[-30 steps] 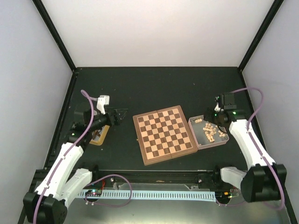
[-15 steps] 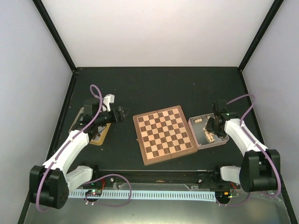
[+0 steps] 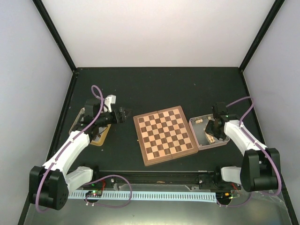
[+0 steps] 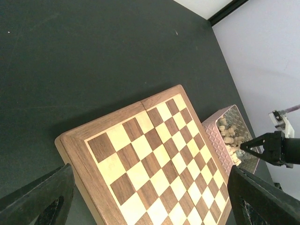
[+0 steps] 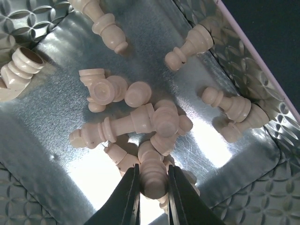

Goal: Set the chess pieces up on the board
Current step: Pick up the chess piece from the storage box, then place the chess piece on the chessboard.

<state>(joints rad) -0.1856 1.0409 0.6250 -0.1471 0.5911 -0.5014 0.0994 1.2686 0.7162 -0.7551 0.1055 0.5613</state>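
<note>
Chess pieces (image 5: 157, 123), all pale tan, are seen lying on their sides in a heap on the shiny floor of a metal tray (image 5: 61, 136) with embossed walls. Nearest the right wrist camera, one pale piece (image 5: 153, 180) at the lower edge of the heap is gripped between the two dark fingers (image 5: 129, 197) of the right gripper (image 5: 152, 174), which are clenched against its sides. Other pieces are pressed against it from beside and beneath. Beyond it a long piece is laid across the middle of the heap. Single pieces are scattered farther off toward the tray's walls and corners, some touching a wall.

From above, the tray is found on the table (image 3: 154, 89) just beside the right edge of the board (image 3: 164, 135), and the right gripper is lowered into it. The board is laid flat at mid-table, turned slightly, and its fold seam is seen at the rim. To its left the left gripper (image 3: 123, 114) is held above the table, near the board's far left corner but apart from it, and is aimed toward the board. Its fingers (image 4: 42, 197) are spread wide and nothing is held between them. A gold tin (image 3: 101, 137) is partly covered by the left arm, well apart from the board
</note>
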